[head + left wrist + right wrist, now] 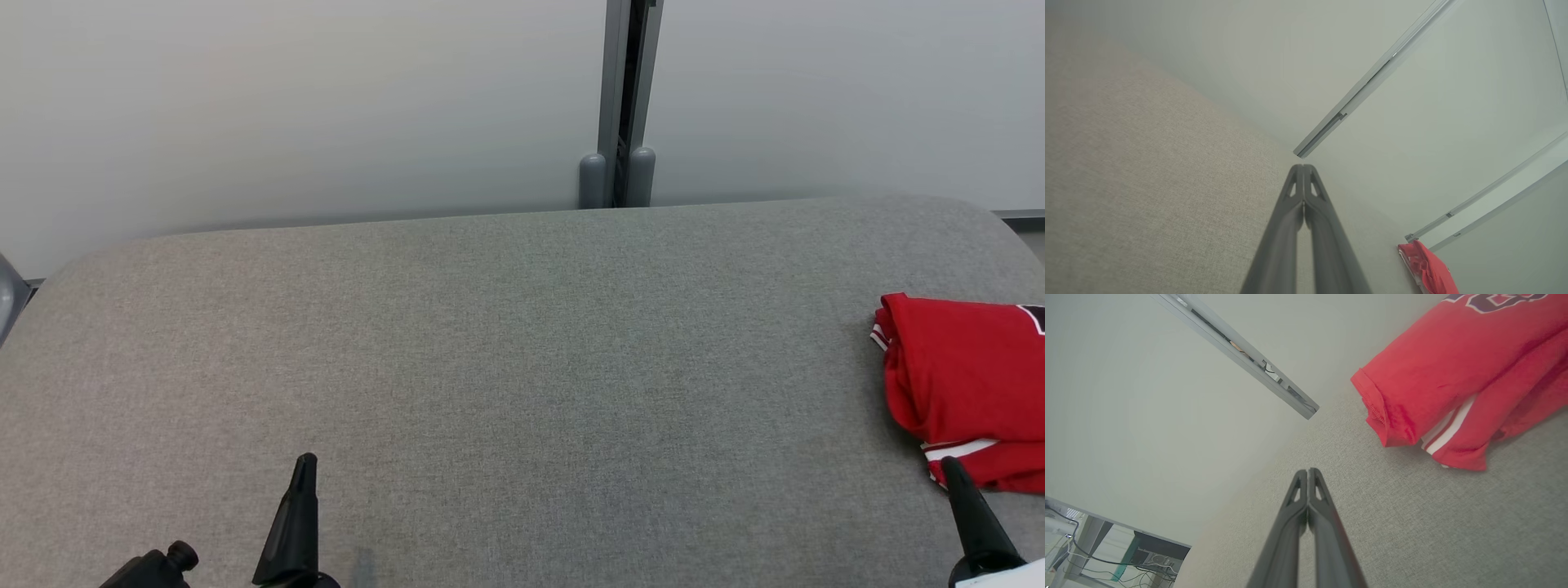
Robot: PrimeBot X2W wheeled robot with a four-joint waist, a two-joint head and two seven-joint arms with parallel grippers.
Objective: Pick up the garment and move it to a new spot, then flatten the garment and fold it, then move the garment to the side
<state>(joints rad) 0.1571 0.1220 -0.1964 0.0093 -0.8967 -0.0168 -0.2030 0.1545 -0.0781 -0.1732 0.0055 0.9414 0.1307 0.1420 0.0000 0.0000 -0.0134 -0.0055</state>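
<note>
Grey woven fabric covers the wide padded surface (pixel 522 367), which is backed by pale wall panels (pixel 286 106) that meet at a grey metal post (pixel 624 98).

The left gripper (pixel 305 462) is seen at the lower left of the head view. Its two dark fingers are pressed together along their tips, as is shown plainly in the left wrist view, and nothing is held between them. It is raised over bare fabric near the front edge and is well apart from the garment.

The right gripper (pixel 947 464) is seen at the lower right of the head view. Its fingers are likewise pressed together with nothing pinched, as is confirmed in the right wrist view. In the head view its tip is set just beside the near corner of the garment. In the right wrist view a strip of bare fabric is seen between the fingertips and the cloth, so no contact is made.

The garment (pixel 963 384) is red and lies in a folded bundle at the far right of the surface, cut off by the edge of the head view. White stripes (pixel 1447 430) are shown along one hem, and dark lettering (pixel 1490 299) is partly visible on the top layer.

Beyond the surface, a desk (pixel 1155 549) with loose cables (pixel 1090 559) is seen at the lower left of the right wrist view.
</note>
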